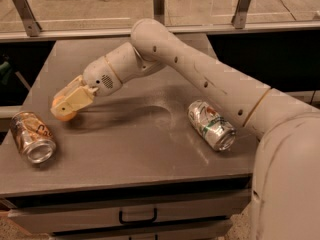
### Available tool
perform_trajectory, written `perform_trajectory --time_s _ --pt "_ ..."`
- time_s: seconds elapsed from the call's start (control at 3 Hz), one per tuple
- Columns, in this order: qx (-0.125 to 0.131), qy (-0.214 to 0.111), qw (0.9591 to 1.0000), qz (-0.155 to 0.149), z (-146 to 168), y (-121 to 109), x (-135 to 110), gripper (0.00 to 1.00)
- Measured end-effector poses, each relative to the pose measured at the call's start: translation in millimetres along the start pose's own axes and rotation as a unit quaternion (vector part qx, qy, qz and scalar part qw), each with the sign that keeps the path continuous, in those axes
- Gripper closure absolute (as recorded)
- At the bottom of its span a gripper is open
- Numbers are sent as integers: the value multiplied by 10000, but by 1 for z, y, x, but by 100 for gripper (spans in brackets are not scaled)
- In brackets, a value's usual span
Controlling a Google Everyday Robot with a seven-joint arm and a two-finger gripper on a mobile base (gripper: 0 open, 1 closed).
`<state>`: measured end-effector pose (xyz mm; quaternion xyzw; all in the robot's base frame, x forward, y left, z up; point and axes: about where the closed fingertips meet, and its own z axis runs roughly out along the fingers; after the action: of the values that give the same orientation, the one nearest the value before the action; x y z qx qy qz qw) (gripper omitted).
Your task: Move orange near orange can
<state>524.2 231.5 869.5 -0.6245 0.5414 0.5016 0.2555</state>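
Camera view: hand (63,107) opening around the orange (66,117) near the left edge of the table (150,159), just beside the toppled orange can (32,136). Orange judged light, firm, roll-prone; fingers around its middle.

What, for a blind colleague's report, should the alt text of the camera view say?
A white robot arm reaches across a grey table, and its hand opens to release an orange low over the table's left side, close to an orange can lying on its side. A silver can lies on its side farther right.
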Motion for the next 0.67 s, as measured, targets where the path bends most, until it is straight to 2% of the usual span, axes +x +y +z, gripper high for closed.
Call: perform_trajectory --time_s 0.67 --pt "-127 31 9999 103 5 4 9 35"
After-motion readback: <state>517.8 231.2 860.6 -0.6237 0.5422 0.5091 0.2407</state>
